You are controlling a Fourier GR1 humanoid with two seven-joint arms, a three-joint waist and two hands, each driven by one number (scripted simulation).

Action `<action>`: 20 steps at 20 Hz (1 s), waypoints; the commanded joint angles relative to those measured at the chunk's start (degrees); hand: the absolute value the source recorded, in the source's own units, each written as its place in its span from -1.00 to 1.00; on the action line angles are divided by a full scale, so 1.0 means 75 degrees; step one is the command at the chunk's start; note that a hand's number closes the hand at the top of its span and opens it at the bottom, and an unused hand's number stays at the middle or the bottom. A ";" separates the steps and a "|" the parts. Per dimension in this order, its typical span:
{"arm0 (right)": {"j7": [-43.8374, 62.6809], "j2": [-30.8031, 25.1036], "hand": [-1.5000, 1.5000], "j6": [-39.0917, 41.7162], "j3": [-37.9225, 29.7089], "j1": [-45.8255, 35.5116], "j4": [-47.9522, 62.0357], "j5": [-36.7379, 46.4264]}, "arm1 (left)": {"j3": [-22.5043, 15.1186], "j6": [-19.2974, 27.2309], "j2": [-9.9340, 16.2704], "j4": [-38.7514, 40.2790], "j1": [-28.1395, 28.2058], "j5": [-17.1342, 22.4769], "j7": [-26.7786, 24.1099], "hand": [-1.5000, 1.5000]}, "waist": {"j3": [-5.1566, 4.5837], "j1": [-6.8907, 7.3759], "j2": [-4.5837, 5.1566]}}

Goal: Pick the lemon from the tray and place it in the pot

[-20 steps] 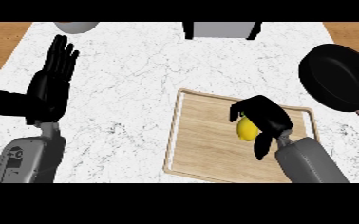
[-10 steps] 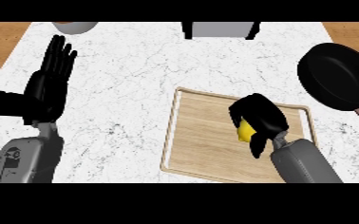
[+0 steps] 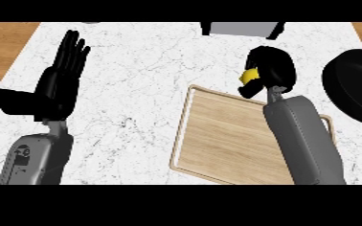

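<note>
My right hand (image 3: pixel 272 68) is curled round the yellow lemon (image 3: pixel 247 75), of which only a small patch shows at the hand's left side. The hand hovers above the far edge of the wooden tray (image 3: pixel 226 139), which lies bare on the marble counter. The black pot (image 3: pixel 346 84) stands at the right edge of the view, partly cut off, to the right of the hand. My left hand (image 3: pixel 56 84) rests open at the left, fingers pointing up.
A grey box-like object (image 3: pixel 240 28) sits at the counter's far edge, just beyond my right hand. The wooden counter border (image 3: pixel 17 43) shows at the far left.
My right hand has lifted the lemon off the tray and carried it away from me, past the tray's far edge. The view has shifted to the left. The left hand stays still.
</note>
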 commanded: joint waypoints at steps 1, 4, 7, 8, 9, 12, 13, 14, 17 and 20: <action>0.1893 -0.0036 1.00 -0.0772 -0.0985 -0.1287 0.0705 0.0653 | -0.0098 -0.0062 -0.0024 0.0014 -0.0206 0.0004 0.0058 0.00 | 0.0008 0.0238 0.0091; 0.3262 -0.0266 1.00 -0.1071 -0.1193 -0.2189 0.1150 0.1485 | -0.0200 -0.0054 -0.0063 0.0123 -0.0284 -0.0099 0.0014 0.00 | -0.0019 0.0304 0.0094; 0.4435 -0.0456 1.00 -0.1363 -0.1217 -0.3075 0.1681 0.2366 | -0.0236 -0.0013 -0.0154 0.0166 -0.0435 -0.0073 0.0088 0.00 | -0.0015 0.0314 0.0054; 0.4793 -0.0457 1.00 -0.1684 -0.1180 -0.3084 0.1949 0.2718 | -0.0244 0.0007 -0.0152 0.0136 -0.0497 -0.0069 0.0196 0.00 | -0.0004 0.0339 0.0077; 0.5028 -0.0667 1.00 -0.1860 -0.1186 -0.3331 0.2046 0.3020 | -0.0188 0.0032 -0.0132 0.0098 -0.0488 -0.0052 0.0195 0.00 | -0.0003 0.0336 0.0050; 0.5577 -0.1036 1.00 -0.1981 -0.1221 -0.4025 0.2641 0.3737 | -0.0166 0.0083 -0.0079 0.0115 -0.0564 -0.0146 0.0167 0.00 | 0.0004 0.0231 0.0021; 0.5715 -0.1162 1.00 -0.2066 -0.1233 -0.3996 0.2846 0.4002 | -0.0138 0.0091 -0.0093 0.0180 -0.0332 -0.0159 0.0065 0.00 | 0.0005 0.0153 0.0002; 0.5920 -0.1171 1.00 -0.2093 -0.1259 -0.4232 0.2990 0.4218 | -0.0017 -0.0061 -0.0022 0.0245 -0.0446 0.0058 0.0186 0.00 | 0.0003 0.0150 0.0007; 0.6160 -0.1132 1.00 -0.2552 -0.1408 -0.4356 0.3327 0.4629 | 0.0020 0.0025 -0.0047 0.0424 -0.0354 -0.0054 0.0019 0.00 | 0.0016 -0.0078 -0.0041; 0.6288 -0.1233 1.00 -0.2344 -0.1730 -0.4492 0.3666 0.4809 | 0.0135 0.0054 0.0053 0.0204 -0.0169 -0.0024 0.0108 0.00 | 0.0020 -0.0207 -0.0135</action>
